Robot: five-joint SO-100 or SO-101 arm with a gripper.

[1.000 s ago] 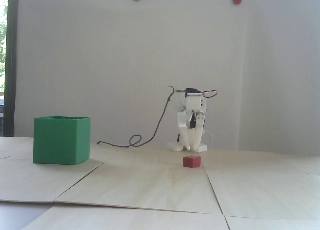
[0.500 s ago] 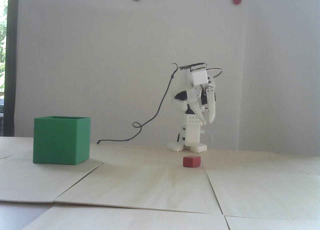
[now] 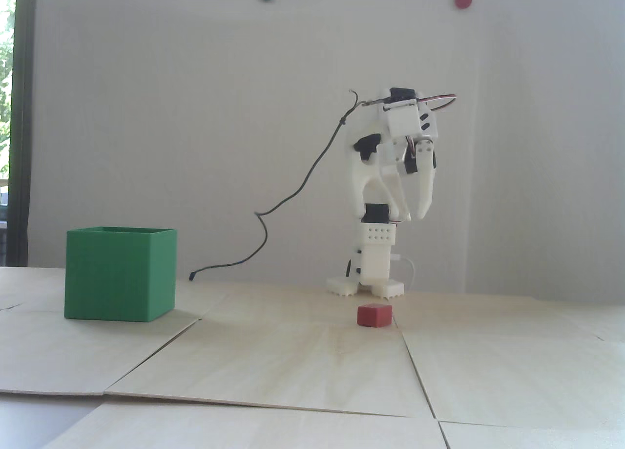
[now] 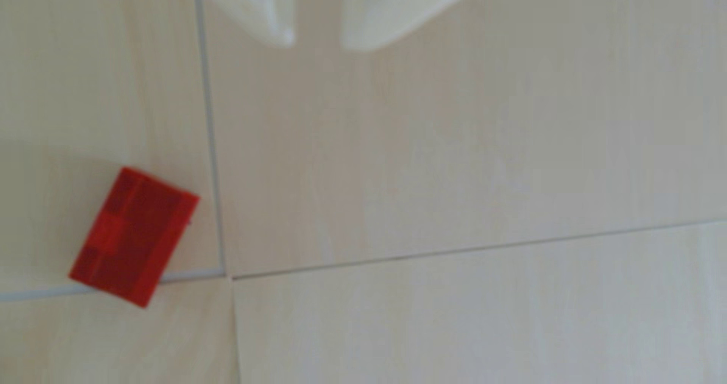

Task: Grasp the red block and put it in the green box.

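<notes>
Up above the pale wooden tabletop (image 3: 302,361), the white plastic arm (image 3: 373,253) holds its two-finger gripper (image 3: 412,217) in the air, fingertips pointing down and parted by a narrow gap, with nothing between them. In the wrist view the same gripper (image 4: 316,44) shows as two blurred white tips at the top edge, slightly apart over bare wood. The small matte red cube (image 3: 374,315) sits on the tabletop just in front of the arm's base, close to the far edge of the table and right at a seam where the wooden panels meet. From the wrist view the red cube (image 4: 133,236) lies low and to the left, beside the crossing of two seams, its lower corner over one of them, well clear of the fingertips. The large matte green open-topped box (image 3: 120,273) stands upright toward the left side of the table in the fixed view, well apart from the cube and the arm. A thin dark cable (image 3: 302,185) hangs from the top of the arm and trails down to the tabletop between the box and the base.
</notes>
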